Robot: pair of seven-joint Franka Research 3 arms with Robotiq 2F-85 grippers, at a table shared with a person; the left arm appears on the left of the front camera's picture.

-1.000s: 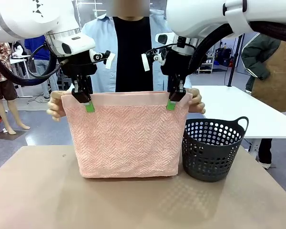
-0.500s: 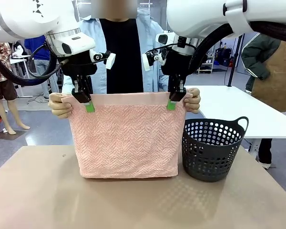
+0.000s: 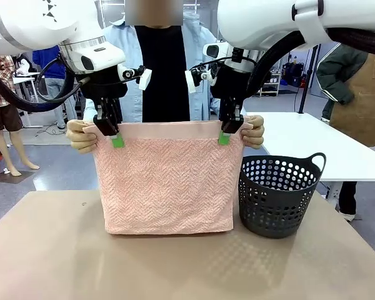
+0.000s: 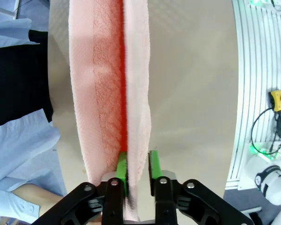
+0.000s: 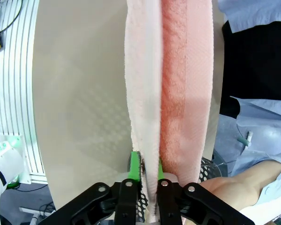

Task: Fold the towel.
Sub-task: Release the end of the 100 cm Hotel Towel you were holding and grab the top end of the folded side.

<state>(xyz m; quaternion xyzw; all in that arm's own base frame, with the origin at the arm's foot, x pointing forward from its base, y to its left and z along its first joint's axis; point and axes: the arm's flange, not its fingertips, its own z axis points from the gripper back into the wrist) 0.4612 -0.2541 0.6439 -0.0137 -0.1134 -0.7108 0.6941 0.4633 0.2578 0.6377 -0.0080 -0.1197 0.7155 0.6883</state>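
Observation:
The salmon-pink towel (image 3: 165, 181) hangs doubled over above the table, its lower fold touching the tabletop. A person's hands (image 3: 81, 134) (image 3: 253, 131) hold both top corners. My left gripper (image 3: 112, 134) and right gripper (image 3: 227, 132) point down at the top edge, just inside those hands. In the left wrist view the towel (image 4: 107, 70) has its near layer running loosely between the parted green pads of my left gripper (image 4: 137, 161). The right wrist view has the towel (image 5: 178, 70) passing the same way between the separated pads of my right gripper (image 5: 148, 164).
A dark grey perforated basket (image 3: 278, 194) stands on the beige table (image 3: 50, 250) right beside the towel's right edge. The person stands close behind the towel at the far side. Open tabletop lies in front of the towel.
Both grippers' jaws have loosened from a clamp on the top edge. The person's hands have moved inward and now grip the corners; the towel still hangs in place.

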